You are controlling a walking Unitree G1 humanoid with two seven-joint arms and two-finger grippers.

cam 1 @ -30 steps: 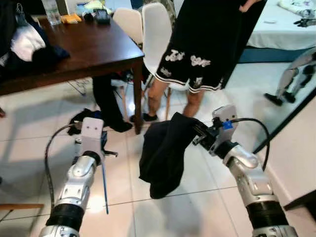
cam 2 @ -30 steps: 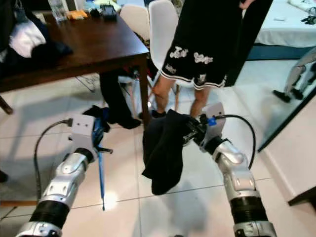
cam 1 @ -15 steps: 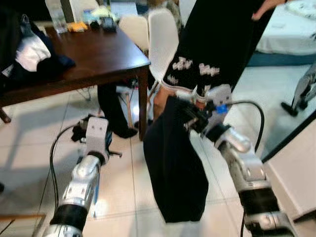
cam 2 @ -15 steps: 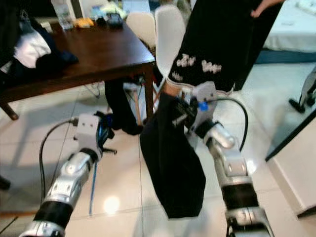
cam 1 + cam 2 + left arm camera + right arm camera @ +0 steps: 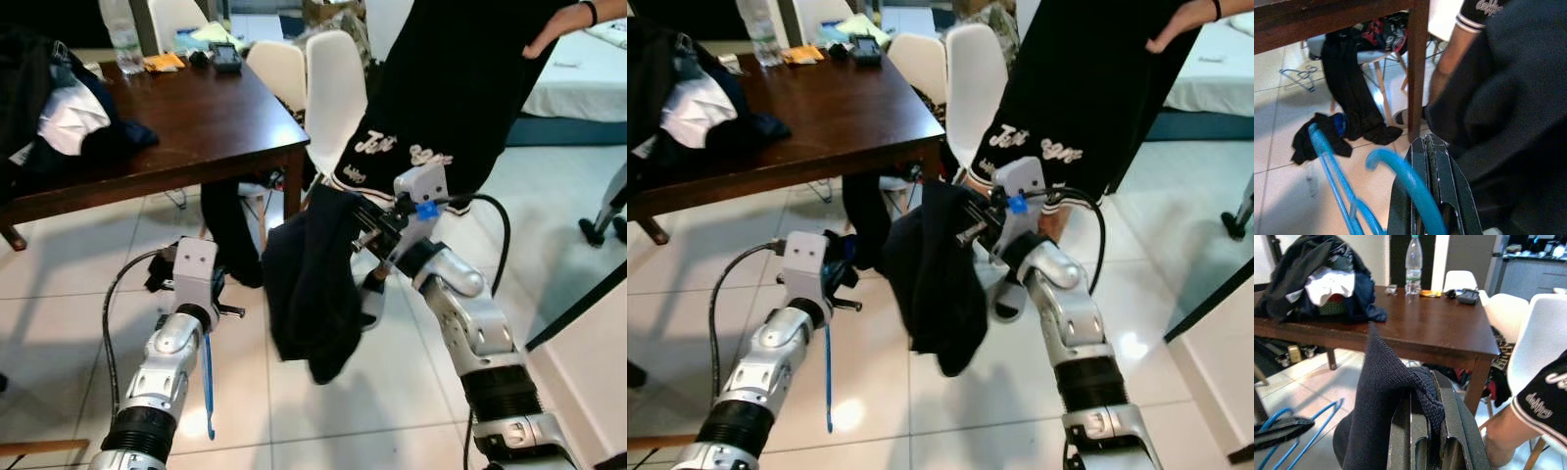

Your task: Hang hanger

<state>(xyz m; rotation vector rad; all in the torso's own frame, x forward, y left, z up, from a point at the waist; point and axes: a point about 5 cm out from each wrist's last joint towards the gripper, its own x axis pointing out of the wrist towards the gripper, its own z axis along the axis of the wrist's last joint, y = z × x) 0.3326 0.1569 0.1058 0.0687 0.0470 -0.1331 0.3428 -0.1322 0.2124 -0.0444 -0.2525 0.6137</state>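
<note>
Just off the corner of the counter [image 5: 196, 117], the right hand [image 5: 370, 227] is pinching a fold of a dark garment [image 5: 312, 284] up high so the rest hangs free above the floor, probably to keep it open for the hanger. The left hand [image 5: 201, 299], lower and further from the counter's corner, has its fingers pressed together on the blue hanger [image 5: 209, 377], which dangles toward the floor, well apart from the garment.

A dark wooden table [image 5: 186, 117] stands at ten o'clock on glossy white floor tiles [image 5: 59, 284]; white chairs [image 5: 333, 93] sit at twelve, a bed [image 5: 578, 88] at two.
</note>
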